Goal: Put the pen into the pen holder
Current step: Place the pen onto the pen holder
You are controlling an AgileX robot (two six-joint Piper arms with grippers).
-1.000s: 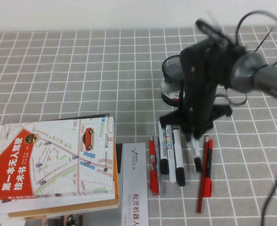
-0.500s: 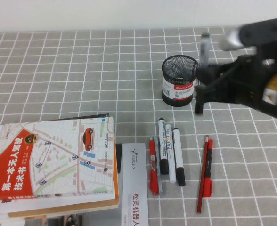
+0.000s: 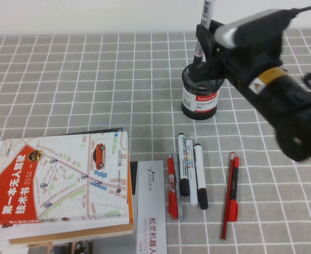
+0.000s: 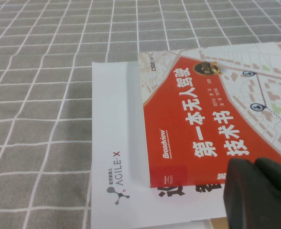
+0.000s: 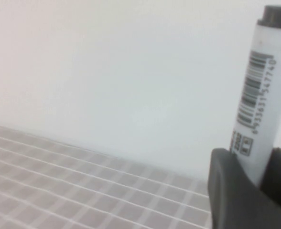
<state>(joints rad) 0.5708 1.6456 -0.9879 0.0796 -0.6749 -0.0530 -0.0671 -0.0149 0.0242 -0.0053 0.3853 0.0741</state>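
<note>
Swung over the pen holder (image 3: 200, 90), right gripper (image 3: 204, 45) fingers clamp the pen (image 3: 206, 13) upright.

surface: grey tablecloth (image 3: 81, 79) with white grid lines is covering the whole table | wall (image 3: 92, 16): plain white, running along the 12 o'clock edge | light: falling evenly, casting only soft shadows

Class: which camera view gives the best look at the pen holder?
The high view: most of the pen holder shows, with the right gripper above it, shut on the pen. The right wrist view shows only pen, gripper, tablecloth and wall. The left wrist view shows the left gripper over a book, no holder.
</note>
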